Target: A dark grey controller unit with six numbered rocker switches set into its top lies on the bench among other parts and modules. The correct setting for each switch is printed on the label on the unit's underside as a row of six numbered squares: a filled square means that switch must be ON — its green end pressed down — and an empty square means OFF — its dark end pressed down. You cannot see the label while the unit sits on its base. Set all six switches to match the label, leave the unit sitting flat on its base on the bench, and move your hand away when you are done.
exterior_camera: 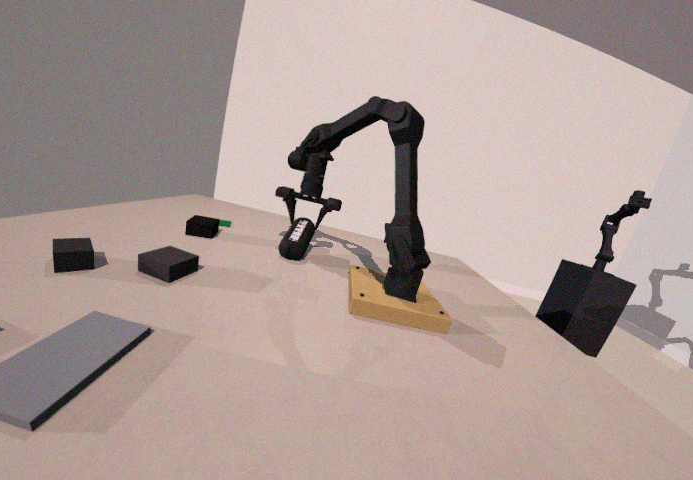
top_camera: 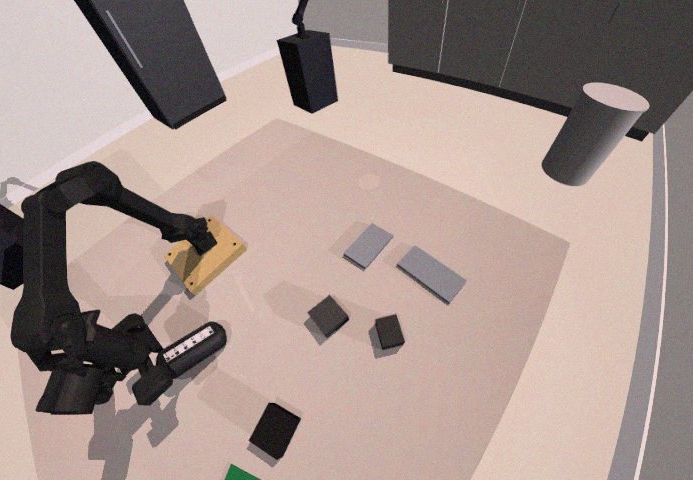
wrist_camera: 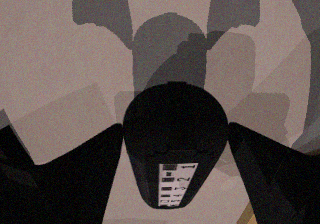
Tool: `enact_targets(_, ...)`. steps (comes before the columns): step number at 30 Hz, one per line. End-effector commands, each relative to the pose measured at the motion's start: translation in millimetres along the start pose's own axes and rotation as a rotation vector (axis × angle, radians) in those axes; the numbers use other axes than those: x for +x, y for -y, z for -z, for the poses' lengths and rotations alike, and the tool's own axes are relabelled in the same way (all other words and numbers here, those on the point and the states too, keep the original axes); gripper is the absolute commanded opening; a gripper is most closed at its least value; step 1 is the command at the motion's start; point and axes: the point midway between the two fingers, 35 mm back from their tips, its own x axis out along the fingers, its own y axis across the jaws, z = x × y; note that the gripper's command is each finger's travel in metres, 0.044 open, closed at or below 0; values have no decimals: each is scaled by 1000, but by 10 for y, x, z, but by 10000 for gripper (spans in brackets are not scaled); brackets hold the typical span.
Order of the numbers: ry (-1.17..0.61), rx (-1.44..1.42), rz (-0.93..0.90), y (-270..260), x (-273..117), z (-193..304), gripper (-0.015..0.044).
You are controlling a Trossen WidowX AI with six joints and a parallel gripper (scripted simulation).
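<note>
The dark controller unit [top_camera: 202, 352] [exterior_camera: 292, 249] [wrist_camera: 175, 104] is a long body with rounded ends, held in the air at a steep tilt. Its white label [top_camera: 188, 344] [exterior_camera: 298, 230] [wrist_camera: 171, 185] is exposed. In the wrist view the squares beside 1 to 4 look dark; those by 5 and 6 are too small to read surely. The rocker switches are hidden. My gripper [top_camera: 167, 363] [exterior_camera: 304, 224] [wrist_camera: 176, 130] is shut on the unit, one finger on each long side. The unit's shadow lies apart from it on the bench.
A black block [top_camera: 275, 431] [exterior_camera: 202, 226] and a green part [top_camera: 240, 473] [exterior_camera: 224, 223] lie nearest the unit. Two dark blocks [top_camera: 328, 315] [top_camera: 389, 332] and two grey plates [top_camera: 368, 246] [top_camera: 431, 274] lie farther out. The arm stands on a wooden base [top_camera: 225, 249] [exterior_camera: 398, 316].
</note>
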Motion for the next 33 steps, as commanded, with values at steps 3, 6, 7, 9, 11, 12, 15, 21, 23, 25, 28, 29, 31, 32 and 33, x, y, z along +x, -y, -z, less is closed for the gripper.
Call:
enact_targets(3,1,4,-7,1,-62,39,335)
enact_targets(6,1,4,-7,2,-82,54,335)
enact_targets(7,1,4,-7,2,-88,59,335)
enact_targets(9,1,4,-7,2,-101,69,335)
enact_targets(11,1,4,-7,3,-114,79,335)
enact_targets(12,1,4,-7,3,-121,84,335)
enact_targets(15,1,4,-7,3,-140,99,335)
enact_targets(21,0,4,-8,3,-177,130,335)
enact_targets(23,0,4,-8,2,-189,141,335)
enact_targets(25,0,4,-8,2,-201,152,335)
enact_targets(28,0,4,-8,2,-219,168,335)
enact_targets(29,0,4,-8,2,-225,174,335)
enact_targets(31,0,4,-8,2,-237,185,335)
enact_targets(32,0,4,-8,2,-242,191,335)
enact_targets(33,0,4,-8,2,-248,197,335)
